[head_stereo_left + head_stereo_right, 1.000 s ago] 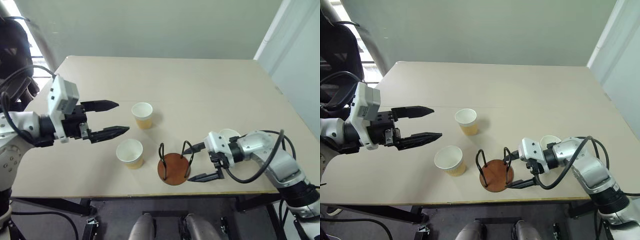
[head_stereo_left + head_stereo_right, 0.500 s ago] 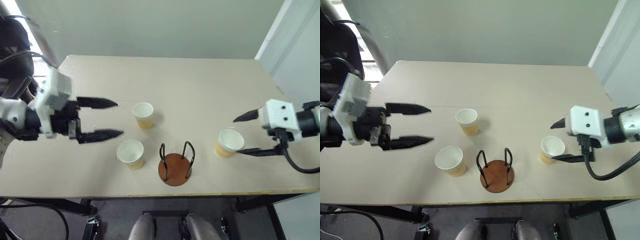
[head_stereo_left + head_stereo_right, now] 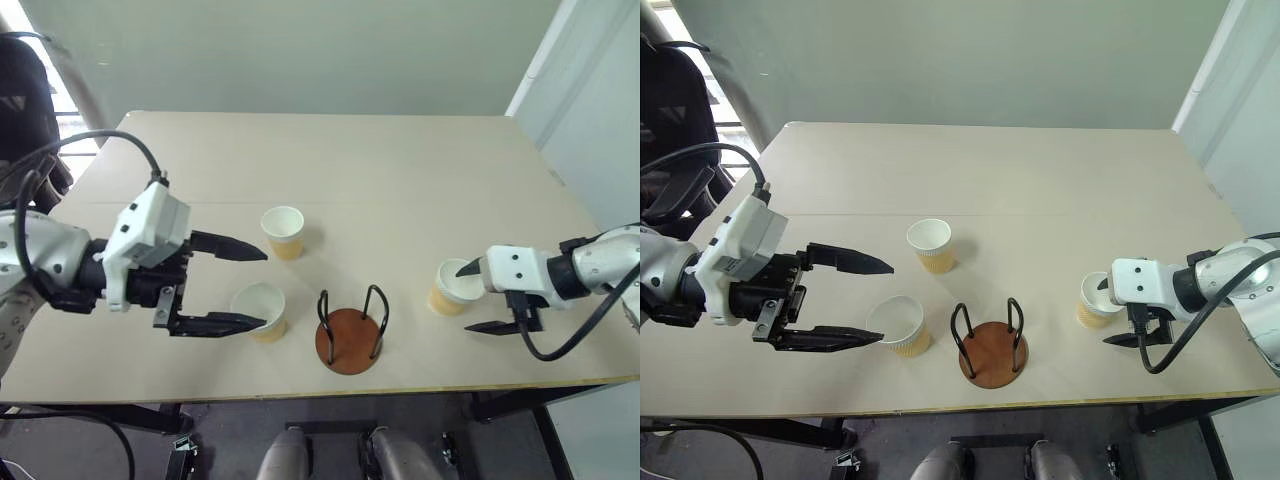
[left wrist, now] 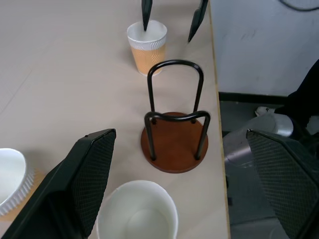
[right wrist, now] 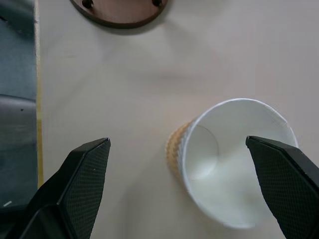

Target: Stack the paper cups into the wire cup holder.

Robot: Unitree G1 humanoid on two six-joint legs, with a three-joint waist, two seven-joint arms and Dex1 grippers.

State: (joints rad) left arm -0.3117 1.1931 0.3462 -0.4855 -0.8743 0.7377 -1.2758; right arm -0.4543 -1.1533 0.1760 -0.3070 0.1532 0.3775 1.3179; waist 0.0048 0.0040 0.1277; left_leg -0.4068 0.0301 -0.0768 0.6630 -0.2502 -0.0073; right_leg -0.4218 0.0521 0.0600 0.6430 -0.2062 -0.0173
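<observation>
Empty wire cup holder (image 3: 351, 334) stands between three upright paper cups (image 3: 283, 231). Left gripper (image 3: 243, 287) and right gripper (image 3: 475, 298) both gape wide, each beside a cup, holding nothing.

Left gripper (image 3: 243, 287) raised, jaws spread wide, right gripper (image 3: 487, 297) lower, jaws wide apart

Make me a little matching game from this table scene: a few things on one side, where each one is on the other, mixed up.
Things:
1. wire cup holder
2. far cup
3. left gripper
4. right gripper

Places:
A. open around the cup near the table's right edge
B. standing alone, furthest from the front edge
C. near the front edge, empty
D. open beside the cup left of the holder

Pairs: 1-C, 2-B, 3-D, 4-A
</observation>
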